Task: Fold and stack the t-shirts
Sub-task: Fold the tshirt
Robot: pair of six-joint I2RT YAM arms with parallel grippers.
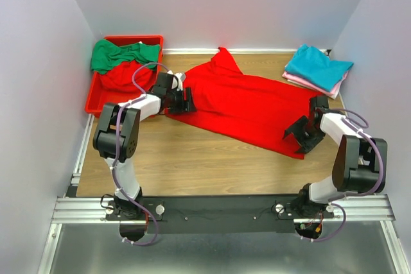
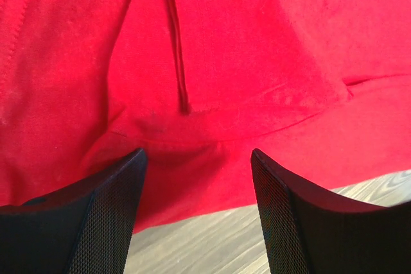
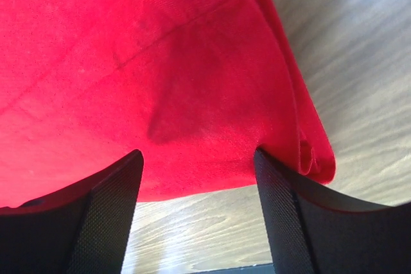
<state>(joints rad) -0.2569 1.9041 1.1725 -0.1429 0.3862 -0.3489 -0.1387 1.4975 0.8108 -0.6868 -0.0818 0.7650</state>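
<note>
A bright red t-shirt (image 1: 247, 104) lies spread across the middle of the wooden table. My left gripper (image 1: 188, 101) sits at its left edge, open, the cloth's hem (image 2: 192, 178) just ahead of the black fingers (image 2: 115, 210) and nothing between them. My right gripper (image 1: 302, 134) is at the shirt's near right corner, also open; the red hem (image 3: 192, 165) lies ahead of its fingers (image 3: 282, 216), with a folded corner (image 3: 314, 158) by the right finger. A teal t-shirt (image 1: 319, 67) rests folded on a pink one (image 1: 307, 82) at the back right.
A red plastic bin (image 1: 103, 91) at the back left holds a green t-shirt (image 1: 122, 54) and more red cloth (image 1: 128, 78). White walls close in on both sides and at the back. The arm bases stand on a rail (image 1: 218, 208) at the near edge.
</note>
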